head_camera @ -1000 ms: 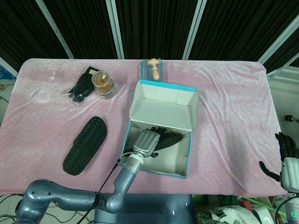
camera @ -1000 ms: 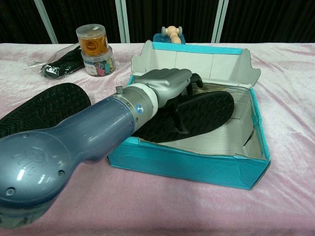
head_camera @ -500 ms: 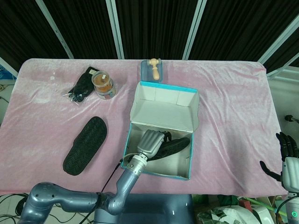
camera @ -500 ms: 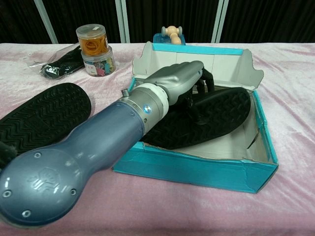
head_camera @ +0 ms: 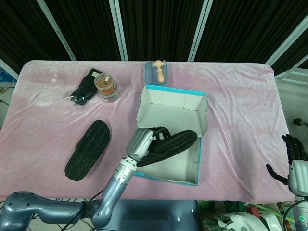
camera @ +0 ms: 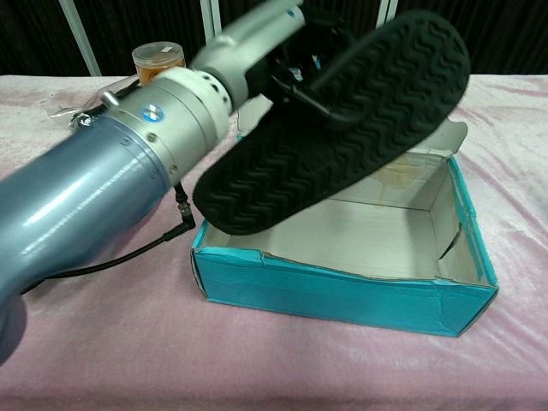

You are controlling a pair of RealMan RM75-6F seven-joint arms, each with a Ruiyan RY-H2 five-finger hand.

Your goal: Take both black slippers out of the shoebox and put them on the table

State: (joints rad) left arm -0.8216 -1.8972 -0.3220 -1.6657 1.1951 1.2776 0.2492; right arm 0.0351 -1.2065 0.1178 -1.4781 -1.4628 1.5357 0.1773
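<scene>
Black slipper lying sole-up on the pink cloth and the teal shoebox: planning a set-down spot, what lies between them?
Pink tablecloth, with the left arm reaching over part of it, lies between the black slipper and the teal shoebox, per the head view.

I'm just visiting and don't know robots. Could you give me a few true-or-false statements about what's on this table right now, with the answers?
1. The left hand holds a black slipper above the shoebox. True.
2. Another slipper lies sole-up on the table. True.
3. The shoebox is red. False: it is teal outside, pale inside.
4. The right hand holds the wooden mallet. False: it holds nothing, at the table's near right edge; the mallet lies behind the box.
5. A slipper remains inside the box. False: the chest view shows none there.
</scene>
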